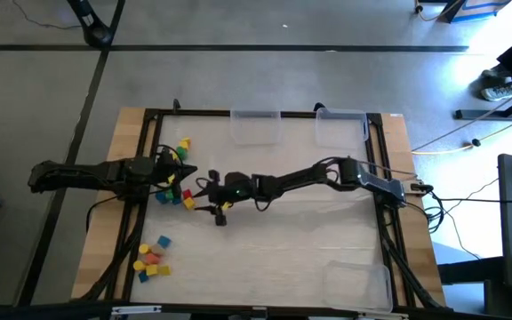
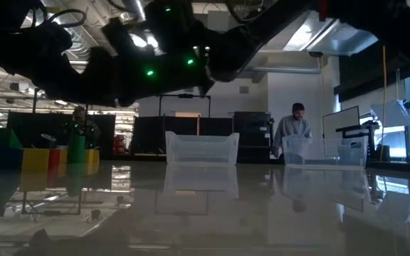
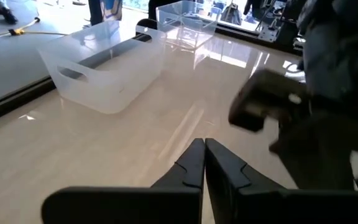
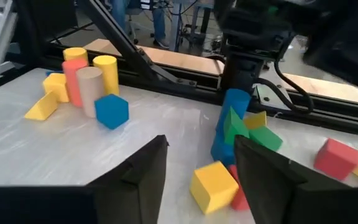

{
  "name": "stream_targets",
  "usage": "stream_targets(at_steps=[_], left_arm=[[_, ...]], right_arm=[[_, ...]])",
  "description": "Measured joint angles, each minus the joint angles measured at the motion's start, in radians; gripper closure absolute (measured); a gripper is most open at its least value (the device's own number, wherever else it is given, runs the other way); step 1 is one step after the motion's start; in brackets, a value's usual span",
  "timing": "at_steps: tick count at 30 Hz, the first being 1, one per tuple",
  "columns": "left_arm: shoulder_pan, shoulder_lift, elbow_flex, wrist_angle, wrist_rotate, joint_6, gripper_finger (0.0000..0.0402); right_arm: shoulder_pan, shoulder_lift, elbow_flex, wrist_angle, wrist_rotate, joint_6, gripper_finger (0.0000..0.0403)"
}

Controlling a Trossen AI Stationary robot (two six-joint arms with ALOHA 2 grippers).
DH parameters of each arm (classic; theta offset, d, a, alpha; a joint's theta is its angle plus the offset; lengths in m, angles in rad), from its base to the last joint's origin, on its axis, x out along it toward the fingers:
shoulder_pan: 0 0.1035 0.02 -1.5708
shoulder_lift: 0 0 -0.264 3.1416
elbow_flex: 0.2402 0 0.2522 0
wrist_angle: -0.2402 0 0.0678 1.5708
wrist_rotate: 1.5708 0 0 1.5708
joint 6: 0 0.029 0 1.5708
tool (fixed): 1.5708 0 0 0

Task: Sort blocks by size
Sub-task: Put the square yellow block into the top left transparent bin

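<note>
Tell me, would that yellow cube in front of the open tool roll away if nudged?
Probably not. The yellow cube has flat faces and sits tilted on the table, so it would likely slide or tip over. It leans against a red block, which may shift too. It looks solid and light.

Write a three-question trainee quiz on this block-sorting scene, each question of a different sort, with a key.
1. True or false: the left claw is shut and holds nothing.
2. Which block lies just ahead of the open right claw? A. a yellow cube B. a tan cylinder C. a red cube
3. Fill in: the clear trays at the table's far edge hold ___ blocks.

Key: 1 true; 2 A; 3 no
</note>
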State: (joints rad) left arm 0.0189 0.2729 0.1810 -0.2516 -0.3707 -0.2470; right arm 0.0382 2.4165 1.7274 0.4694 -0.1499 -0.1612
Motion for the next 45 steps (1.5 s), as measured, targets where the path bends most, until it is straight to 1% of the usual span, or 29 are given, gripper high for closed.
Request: stream_targets(at_steps=[5, 8, 15, 21, 30, 33, 36, 38, 42, 45], left_arm=[[0.0, 0.0, 0.0, 0.0, 0.0, -0.002, 0.0402], [0.0, 0.0, 0.0, 0.0, 0.0, -0.007, 0.0402], [0.0, 0.0, -0.001, 0.0, 0.0, -0.008, 0.0401], [0.0, 0.0, -0.001, 0.0, 0.0, -0.016, 0.0402], [0.0, 0.0, -0.001, 0.0, 0.0, -0.012, 0.0402], [0.0, 0.0, -0.001, 0.0, 0.0, -0.014, 0.0402], [0.0, 0.0, -0.001, 0.0, 0.0, -0.015, 0.0401], [0.0, 0.0, -0.001, 0.0, 0.0, -0.015, 0.0402], [0.0, 0.0, -0.001, 0.0, 0.0, -0.015, 0.0402], [0.0, 0.0, -0.001, 0.0, -0.001, -0.012, 0.0401]], right_arm=[[0.008, 0.087, 0.098, -0.002, 0.023, 0.017, 0.0201], [0.007, 0.136, 0.15, 0.0, 0.068, 0.03, 0.0201], [0.007, 0.216, 0.217, 0.0, 0.081, 0.026, 0.0201], [0.007, 0.268, 0.257, -0.002, 0.145, 0.026, 0.0201], [0.006, 0.269, 0.259, -0.035, 0.157, 0.021, 0.0201], [0.006, 0.264, 0.261, -0.074, 0.128, -0.002, 0.0201], [0.007, 0.266, 0.258, -0.125, 0.138, -0.021, 0.02], [0.007, 0.246, 0.258, -0.165, 0.161, -0.042, 0.02], [0.007, 0.208, 0.257, -0.22, 0.166, -0.053, 0.02], [0.007, 0.187, 0.257, -0.198, 0.147, -0.053, 0.02]])
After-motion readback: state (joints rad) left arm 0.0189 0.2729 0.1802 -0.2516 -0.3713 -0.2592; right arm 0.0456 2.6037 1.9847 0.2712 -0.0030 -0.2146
